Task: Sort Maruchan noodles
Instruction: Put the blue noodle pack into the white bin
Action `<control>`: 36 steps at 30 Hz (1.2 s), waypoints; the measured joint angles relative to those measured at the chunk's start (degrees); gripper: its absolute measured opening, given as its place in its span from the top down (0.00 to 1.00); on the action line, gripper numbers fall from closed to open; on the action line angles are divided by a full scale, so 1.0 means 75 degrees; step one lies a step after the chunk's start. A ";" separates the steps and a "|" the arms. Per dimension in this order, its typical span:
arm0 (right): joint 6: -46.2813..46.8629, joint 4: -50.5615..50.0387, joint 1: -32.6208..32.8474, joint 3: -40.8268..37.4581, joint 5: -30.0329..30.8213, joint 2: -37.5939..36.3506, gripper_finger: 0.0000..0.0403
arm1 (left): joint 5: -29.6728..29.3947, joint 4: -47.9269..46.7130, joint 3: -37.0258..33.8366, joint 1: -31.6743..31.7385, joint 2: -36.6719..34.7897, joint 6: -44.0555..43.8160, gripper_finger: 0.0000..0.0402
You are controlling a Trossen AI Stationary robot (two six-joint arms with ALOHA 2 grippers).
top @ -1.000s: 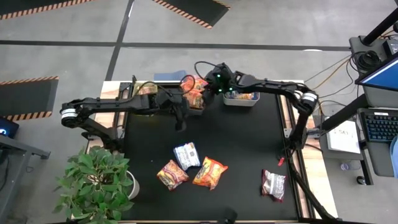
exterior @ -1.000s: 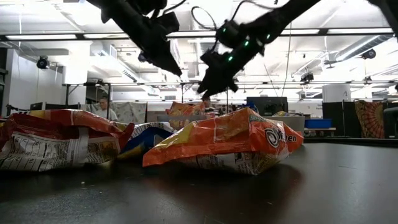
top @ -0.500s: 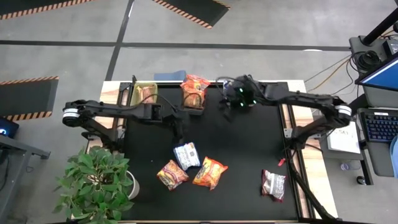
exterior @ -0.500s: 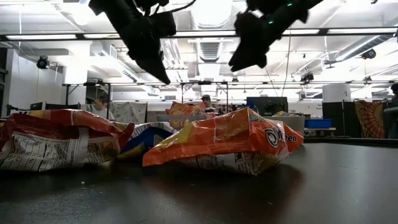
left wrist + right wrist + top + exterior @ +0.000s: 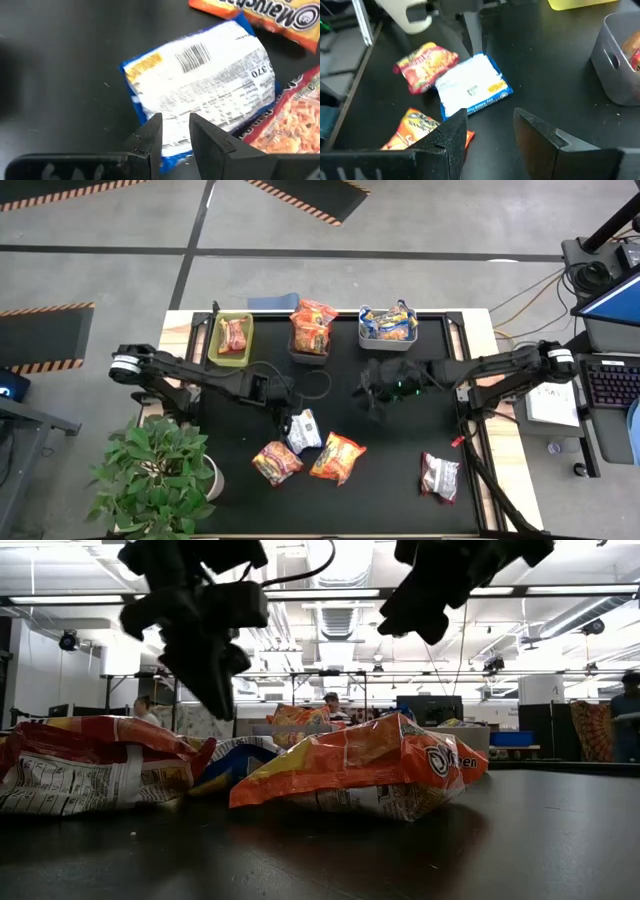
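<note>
Several Maruchan noodle packets lie flat on the black table. A blue-edged one (image 5: 300, 430) shows its white back with a barcode (image 5: 200, 85). A red-orange one (image 5: 277, 462), an orange one (image 5: 338, 457) and a silver-and-red one (image 5: 439, 476) lie nearer the front. My left gripper (image 5: 175, 127) hangs just above the blue-edged packet's far-left corner, pointing steeply down, its fingers narrowly open with nothing between them. My right gripper (image 5: 487, 125) hovers open over mid-table (image 5: 372, 408), slanting toward the same packet (image 5: 472, 85).
Three bins stand along the far edge. The green one (image 5: 232, 338) holds a red packet, the dark one (image 5: 312, 330) holds orange packets, and the white one (image 5: 388, 327) holds blue-and-yellow packets. A potted plant (image 5: 160, 475) stands off the table's near-left corner.
My left gripper has come from beside the dark bin toward the near edge and down, tipping steeper, until it is over the blue-edged packet. My right gripper has swung away from the far bins toward the near edge, to mid-table. The packets on the table have kept still.
</note>
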 joint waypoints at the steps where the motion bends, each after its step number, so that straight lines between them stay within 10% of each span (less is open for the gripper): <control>1: -0.0034 0.0060 0.0229 -0.0019 0.0281 0.0088 0.63 | -0.0009 0.0075 -0.0084 -0.0067 0.0000 -0.0104 0.80; 19: -0.0256 0.2805 0.1925 0.0012 0.1897 0.3009 0.63 | -0.1087 0.2903 -0.1919 -0.0670 -0.0002 -0.0830 0.80; 36: -0.2885 0.1627 0.1922 0.2731 0.2878 0.5016 0.47 | -0.2114 0.3327 -0.2286 -0.0658 0.0003 -0.0674 0.80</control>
